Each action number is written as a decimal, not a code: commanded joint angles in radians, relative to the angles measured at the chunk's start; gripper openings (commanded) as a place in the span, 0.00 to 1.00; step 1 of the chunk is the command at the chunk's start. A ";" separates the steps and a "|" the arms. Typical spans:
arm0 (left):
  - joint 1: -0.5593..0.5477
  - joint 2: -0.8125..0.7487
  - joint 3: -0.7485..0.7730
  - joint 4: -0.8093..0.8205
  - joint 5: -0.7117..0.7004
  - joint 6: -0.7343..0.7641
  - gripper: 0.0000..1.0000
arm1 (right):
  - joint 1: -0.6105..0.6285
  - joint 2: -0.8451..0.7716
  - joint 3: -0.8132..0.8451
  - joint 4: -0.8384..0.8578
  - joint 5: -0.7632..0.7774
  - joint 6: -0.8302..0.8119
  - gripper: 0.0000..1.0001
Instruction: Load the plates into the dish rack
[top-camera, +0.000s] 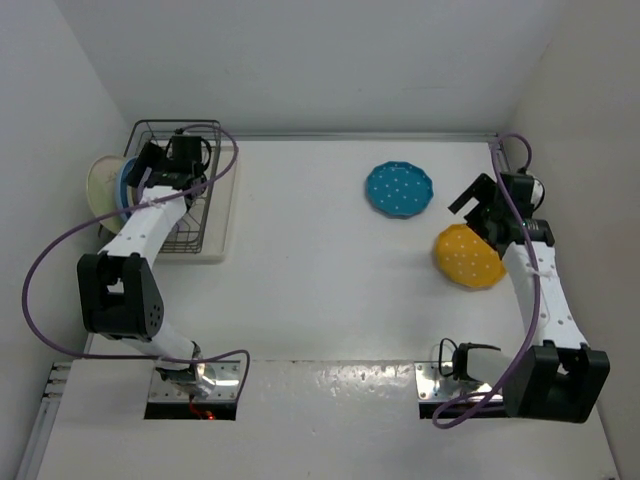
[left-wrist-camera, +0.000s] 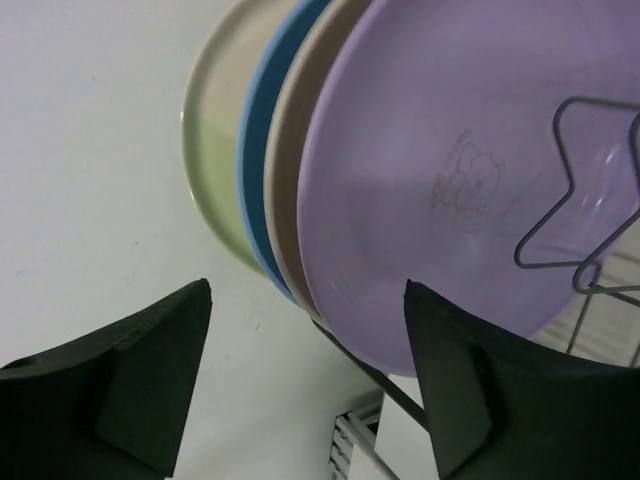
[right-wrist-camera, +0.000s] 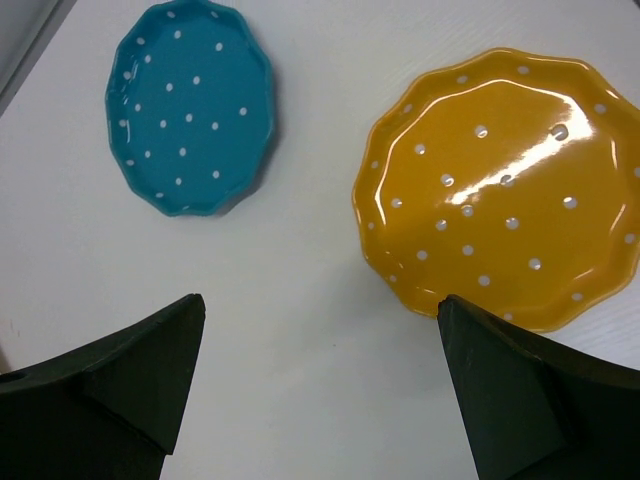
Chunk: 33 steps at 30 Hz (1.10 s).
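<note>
While you look down from above, your left gripper (top-camera: 160, 165) hangs over the dish rack (top-camera: 195, 240) at the far left, where plates stand on edge. Your right gripper (top-camera: 478, 208) sits to the right of the teal dotted plate (top-camera: 399, 189), over the far edge of the orange-yellow dotted plate (top-camera: 468, 256).

Your left wrist view shows jaws apart and empty. Just beyond them the lavender plate (left-wrist-camera: 450, 150), cream plate (left-wrist-camera: 295, 150), light blue plate (left-wrist-camera: 262, 130) and cream-and-green plate (left-wrist-camera: 210, 140) stand upright, side by side.

Your right wrist view shows jaws wide and empty, with both dotted plates lying flat beyond.

Just ahead of the left gripper (left-wrist-camera: 307, 290), the lavender plate (left-wrist-camera: 450, 200) runs off the top and right edges and hides all but the rims of the cream plate (left-wrist-camera: 290, 170), light blue plate (left-wrist-camera: 262, 150) and cream-and-green plate (left-wrist-camera: 210, 150) behind it, while ahead of the right gripper (right-wrist-camera: 320, 300) the orange plate (right-wrist-camera: 500, 190) is cut by the right edge.
</note>
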 joint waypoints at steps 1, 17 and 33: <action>0.010 -0.006 0.139 -0.099 0.089 -0.077 0.84 | -0.036 0.011 0.003 -0.018 0.003 -0.004 1.00; -0.171 -0.067 0.429 -0.308 0.534 -0.138 1.00 | -0.391 0.106 -0.281 0.117 0.025 0.050 1.00; -0.217 -0.039 0.335 -0.327 0.439 -0.120 1.00 | -0.421 0.600 -0.063 0.157 -0.018 -0.021 0.48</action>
